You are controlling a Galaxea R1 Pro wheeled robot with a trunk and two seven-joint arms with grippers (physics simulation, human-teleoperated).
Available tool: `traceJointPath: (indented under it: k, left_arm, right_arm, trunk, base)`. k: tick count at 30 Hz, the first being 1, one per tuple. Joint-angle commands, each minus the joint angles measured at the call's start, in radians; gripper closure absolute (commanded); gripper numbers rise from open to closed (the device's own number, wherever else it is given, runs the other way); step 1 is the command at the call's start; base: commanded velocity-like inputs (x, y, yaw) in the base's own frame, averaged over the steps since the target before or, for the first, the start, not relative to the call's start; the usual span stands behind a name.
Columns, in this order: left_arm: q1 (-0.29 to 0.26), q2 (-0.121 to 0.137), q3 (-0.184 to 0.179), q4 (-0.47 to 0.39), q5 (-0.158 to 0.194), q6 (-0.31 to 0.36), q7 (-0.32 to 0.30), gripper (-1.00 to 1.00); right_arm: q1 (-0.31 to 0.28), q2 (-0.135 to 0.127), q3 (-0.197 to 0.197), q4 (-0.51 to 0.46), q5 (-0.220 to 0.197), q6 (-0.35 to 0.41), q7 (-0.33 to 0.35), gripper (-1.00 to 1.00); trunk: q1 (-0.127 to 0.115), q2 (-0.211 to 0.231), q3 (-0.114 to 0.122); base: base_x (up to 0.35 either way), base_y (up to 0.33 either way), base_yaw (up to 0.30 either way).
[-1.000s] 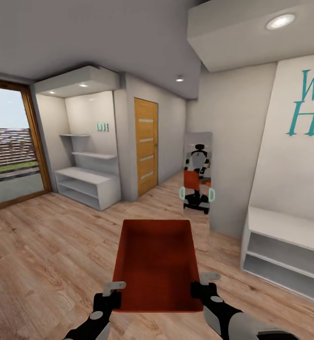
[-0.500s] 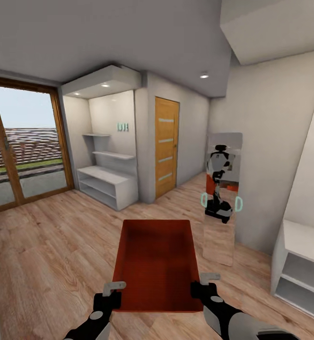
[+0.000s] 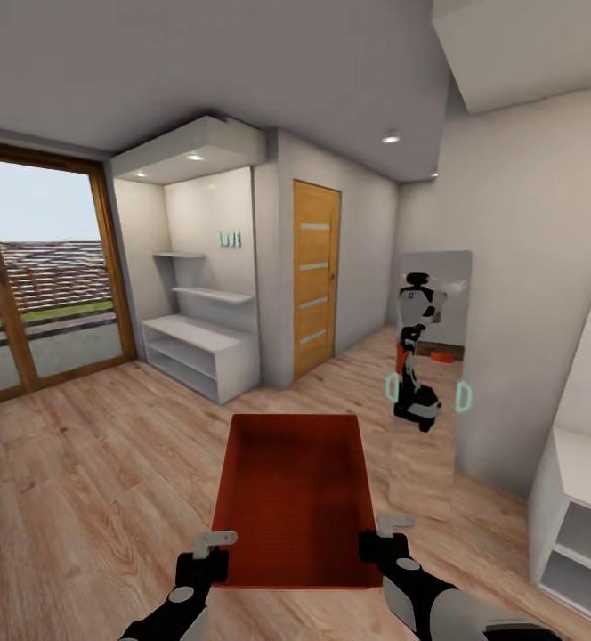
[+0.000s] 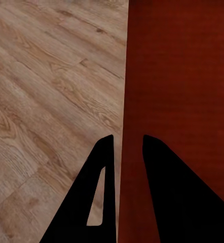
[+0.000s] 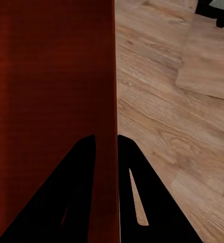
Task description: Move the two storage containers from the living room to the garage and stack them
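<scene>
The wooden floor (image 3: 82, 463) lies well below the fingers. One orange-red bin (image 3: 295, 494) hangs between them, left fingers (image 3: 208, 550) and right fingers (image 3: 381, 534) each pinching a side wall; a jolt could slip it free.

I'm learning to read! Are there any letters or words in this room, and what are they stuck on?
Small teal letters on the white wall of the shelf nook: too small and blurred to read.
No writing can be read on the storage container, the wooden door or the mirror.
</scene>
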Motion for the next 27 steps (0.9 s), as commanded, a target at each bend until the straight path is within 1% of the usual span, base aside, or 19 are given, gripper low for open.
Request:
traceJointPath:
  k: [1,23,27]
  left_arm:
    - [-0.002,0.0,0.012,-0.002,-0.005,-0.05,0.01,1.0]
    - [-0.002,0.0,0.013,-0.002,-0.005,-0.05,0.01,1.0]
    - [-0.002,0.0,0.012,-0.002,-0.005,-0.05,0.01,1.0]
  right_arm:
    - [0.0,0.0,-0.018,0.004,-0.021,-0.006,-0.01,1.0]
    - [0.0,0.0,-0.019,0.004,-0.024,-0.007,-0.01,1.0]
    - [0.0,0.001,-0.019,0.004,-0.024,-0.007,-0.01,1.0]
  trunk:
    - [0.001,-0.001,-0.002]
    - [0.001,-0.001,-0.002]
    - [0.001,-0.001,-0.002]
  base:
    - [0.322,0.0,0.0]
    - [0.322,0.0,0.001]
    - [0.322,0.0,0.22]
